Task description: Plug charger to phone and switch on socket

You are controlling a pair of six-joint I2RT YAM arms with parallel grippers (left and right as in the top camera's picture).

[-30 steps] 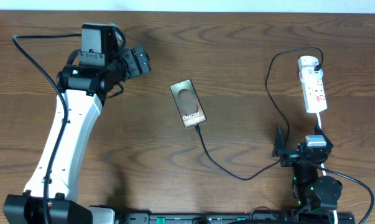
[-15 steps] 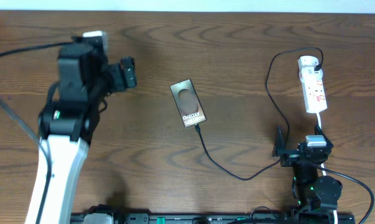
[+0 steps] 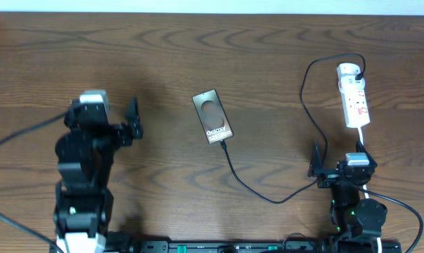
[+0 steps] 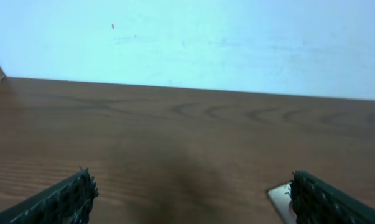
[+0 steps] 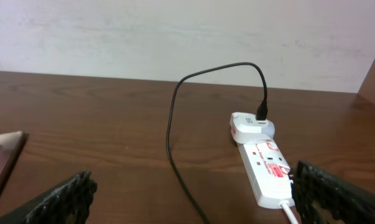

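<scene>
The phone (image 3: 213, 117) lies flat mid-table, lettering up. The black charger cable (image 3: 275, 200) runs from a white adapter (image 3: 348, 70) on the socket strip (image 3: 356, 102) in a loop, and its plug tip (image 3: 224, 145) meets the phone's near end. My left gripper (image 3: 132, 119) is open and empty, left of the phone; its wrist view (image 4: 190, 202) shows a phone corner (image 4: 279, 198) by the right finger. My right gripper (image 3: 337, 158) is open and empty, near the strip's near end. Its wrist view (image 5: 193, 199) shows the strip (image 5: 268, 168), cable (image 5: 171, 137) and phone edge (image 5: 0, 165).
The strip's white cord (image 3: 359, 137) runs toward my right arm. A pale wall (image 4: 187, 43) stands behind the table's far edge. Bare wooden tabletop (image 3: 162, 63) lies between the left gripper and the phone.
My left arm has pulled back from the far left toward the near edge, and its gripper now sits left of the phone. The right arm, phone and cable have not moved.
</scene>
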